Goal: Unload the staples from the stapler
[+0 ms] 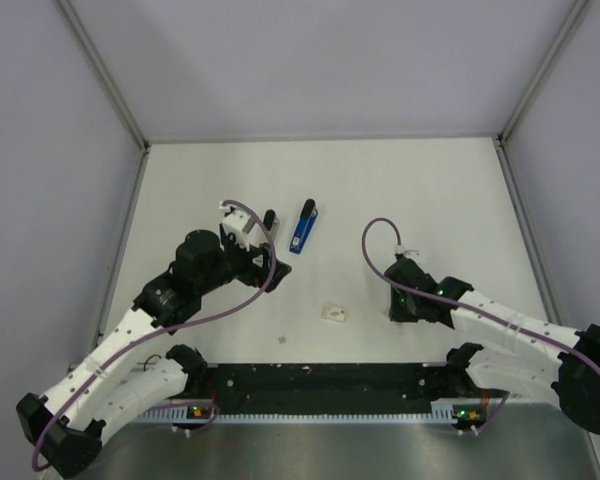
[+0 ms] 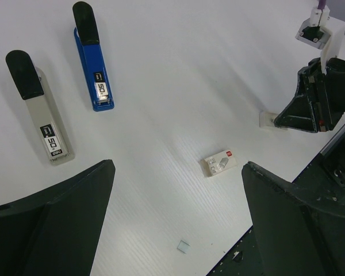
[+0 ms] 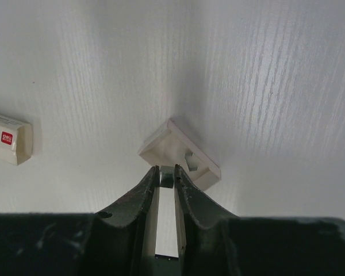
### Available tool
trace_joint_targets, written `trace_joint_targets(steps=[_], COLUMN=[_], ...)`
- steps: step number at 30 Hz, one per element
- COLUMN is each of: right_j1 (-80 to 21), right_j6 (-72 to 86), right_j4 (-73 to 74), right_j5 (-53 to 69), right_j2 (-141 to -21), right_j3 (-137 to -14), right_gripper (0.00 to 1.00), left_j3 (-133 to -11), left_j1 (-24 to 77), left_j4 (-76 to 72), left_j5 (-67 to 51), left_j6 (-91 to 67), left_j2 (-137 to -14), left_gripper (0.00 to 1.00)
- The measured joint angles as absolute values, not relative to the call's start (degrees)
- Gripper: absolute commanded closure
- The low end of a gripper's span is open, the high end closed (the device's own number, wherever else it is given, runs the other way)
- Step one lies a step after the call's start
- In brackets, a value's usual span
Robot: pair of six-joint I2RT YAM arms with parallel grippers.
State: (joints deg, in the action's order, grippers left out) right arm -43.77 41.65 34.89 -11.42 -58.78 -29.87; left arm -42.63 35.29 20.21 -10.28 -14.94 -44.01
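Right gripper [image 3: 167,173] nearly closed, pinched small grey piece [image 3: 167,177] at white box [image 3: 181,154]. Left gripper [image 2: 178,165] wide open, empty, over tabletop [image 2: 207,69]; blue stapler [image 2: 94,72] lay flat beside grey stapler [image 2: 41,115].

- Setting: a robotics lab test cell, not a home or a shop.
- Enclosure: plain pale walls [image 1: 310,60] close in three sides of the cell. Bare metal frame struts [image 1: 105,75] run along the corners.
- Worktop [image 1: 450,190]: flat, white and unmarked.
- Fixed equipment: the left arm [image 1: 130,337] and the right arm [image 1: 510,322] are bolted at a black base rail [image 1: 330,380] along the near edge.
- Wiring: a purple cable [image 1: 365,243] loops exposed along each arm. Green status lights [image 1: 467,410] glow on the hardware.
- Loose goods: small office items, namely a blue stapler [image 1: 302,227], a grey stapler [image 2: 39,109] and a staple box [image 1: 335,314].
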Motion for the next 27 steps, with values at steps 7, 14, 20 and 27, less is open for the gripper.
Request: trace_joint_targets(steps=[7, 14, 20, 27], right_j1=[-43.8, -43.8, -45.9, -55.2], right_j6=[41.6, 41.1, 38.4, 34.1], right_j4=[34.0, 33.7, 32.5, 28.1], right_j5=[-11.7, -11.8, -8.1, -5.6], right_j2=[-58.8, -58.9, -60.6, -69.1], right_j3=[-29.9, -30.2, -35.0, -43.1], right_gripper=[0.77, 0.76, 0.65, 0.6], left_j3=[-42.6, -42.6, -42.7, -43.2], left_j1=[35.3, 35.3, 35.3, 35.3], left_j4=[20.2, 20.2, 20.4, 23.8], left_j5=[-10.3, -10.3, -10.2, -7.5], left_j6=[-14.9, -14.9, -14.9, -14.9], left_j2=[-44.0, -44.0, -44.0, -41.5], left_gripper=[0.02, 0.02, 0.02, 0.02])
